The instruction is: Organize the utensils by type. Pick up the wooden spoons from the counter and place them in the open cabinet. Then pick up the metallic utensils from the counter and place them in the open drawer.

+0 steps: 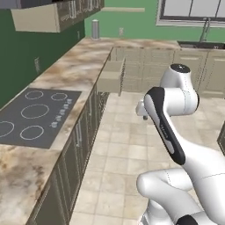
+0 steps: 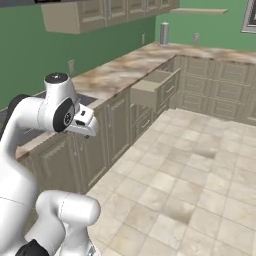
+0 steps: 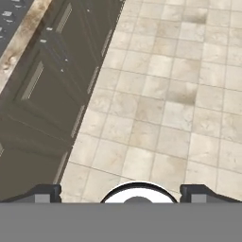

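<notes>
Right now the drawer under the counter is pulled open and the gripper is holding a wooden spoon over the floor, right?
Not quite. The drawer under the counter is open, but the gripper holds nothing: in the hand view its fingers stand apart over bare floor tiles.

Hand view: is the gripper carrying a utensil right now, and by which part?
Nothing is held. The gripper has its finger tips wide apart, with only floor tiles between and beyond them.

We see the marbled counter [image 1: 74, 66] running along the green wall, a black cooktop [image 1: 33, 116] set into it, a grey canister [image 1: 95, 29] standing at its far corner.
</notes>
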You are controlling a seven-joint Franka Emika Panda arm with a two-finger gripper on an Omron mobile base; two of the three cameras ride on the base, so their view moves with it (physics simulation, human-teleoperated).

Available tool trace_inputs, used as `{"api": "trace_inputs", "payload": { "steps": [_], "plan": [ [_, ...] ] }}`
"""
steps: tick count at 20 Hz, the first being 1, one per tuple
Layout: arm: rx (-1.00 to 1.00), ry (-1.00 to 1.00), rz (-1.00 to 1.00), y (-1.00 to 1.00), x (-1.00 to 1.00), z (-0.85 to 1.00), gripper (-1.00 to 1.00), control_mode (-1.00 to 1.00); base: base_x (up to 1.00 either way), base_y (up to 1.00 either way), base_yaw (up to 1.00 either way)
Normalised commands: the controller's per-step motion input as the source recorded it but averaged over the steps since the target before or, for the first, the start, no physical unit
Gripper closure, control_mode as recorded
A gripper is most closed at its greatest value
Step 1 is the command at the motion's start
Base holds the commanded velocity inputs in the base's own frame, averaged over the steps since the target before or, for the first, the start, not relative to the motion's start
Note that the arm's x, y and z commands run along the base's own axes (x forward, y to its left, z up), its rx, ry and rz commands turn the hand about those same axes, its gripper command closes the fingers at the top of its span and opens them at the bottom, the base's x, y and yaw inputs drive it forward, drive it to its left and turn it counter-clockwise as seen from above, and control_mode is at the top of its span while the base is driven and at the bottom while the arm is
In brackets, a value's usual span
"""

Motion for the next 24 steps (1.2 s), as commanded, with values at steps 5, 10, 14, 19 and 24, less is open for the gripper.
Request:
{"api": "trace_inputs", "payload": {
  "steps": [5,10,14,19,24],
  "plan": [
    [0.00,0.00,0.00,0.00,0.00,0.00,-1.00,1.00,0.96,-0.10,-0.04],
    [0.00,0.00,0.00,0.00,0.00,0.00,-1.00,1.00,1.00,-0.11,0.00],
    [0.00,0.00,0.00,0.00,0.00,0.00,-1.00,1.00,1.00,-0.21,0.00],
    [0.00,0.00,0.00,0.00,0.00,0.00,-1.00,1.00,0.94,-0.27,-0.03],
    [0.00,0.00,0.00,0.00,0.00,0.00,-1.00,1.00,0.81,-0.44,-0.02]
  ]
}}
